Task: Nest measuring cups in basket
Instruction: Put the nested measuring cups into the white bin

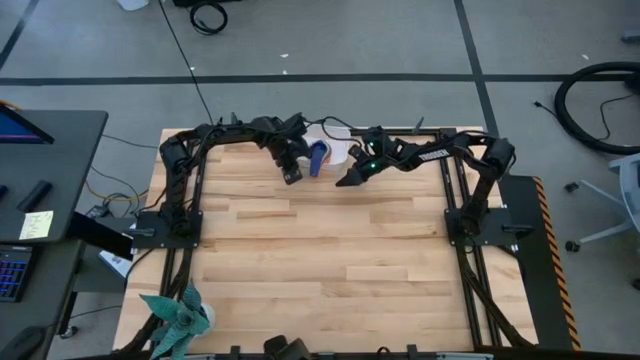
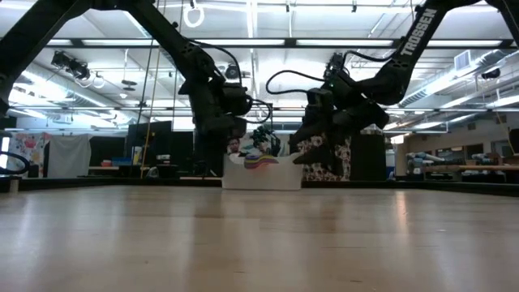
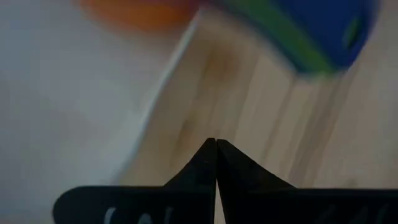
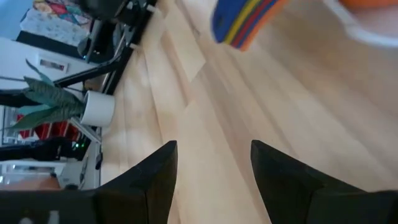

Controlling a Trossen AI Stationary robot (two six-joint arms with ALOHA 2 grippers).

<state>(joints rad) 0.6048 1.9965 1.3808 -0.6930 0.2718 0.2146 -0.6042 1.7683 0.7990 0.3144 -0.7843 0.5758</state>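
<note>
**Both arms at the basket, far edge of the worktop**

Basket (image 1: 336, 146): white, shallow, sitting at the middle of the worktop's far edge. It lies between the two grippers.

Measuring cups (image 1: 317, 158): stacked one inside another in the basket, the handles fanned together and sticking out over the basket's near rim toward the open wood. A dark blue handle lies on top; orange, yellow, red and green edges show beneath it in the right wrist view (image 4: 244, 22).

Left gripper (image 1: 292, 173): just beside the stacked handles, on their left, low over the wood. Its jaws are pressed together with nothing between them.

Right gripper (image 1: 350, 179): just to the right of the handles, near the basket's near rim. Its jaws are half open and empty.

Potted plant (image 1: 178, 318): teal and spiky, in a white pot at the worktop's near left corner, well apart from the rest.
</note>
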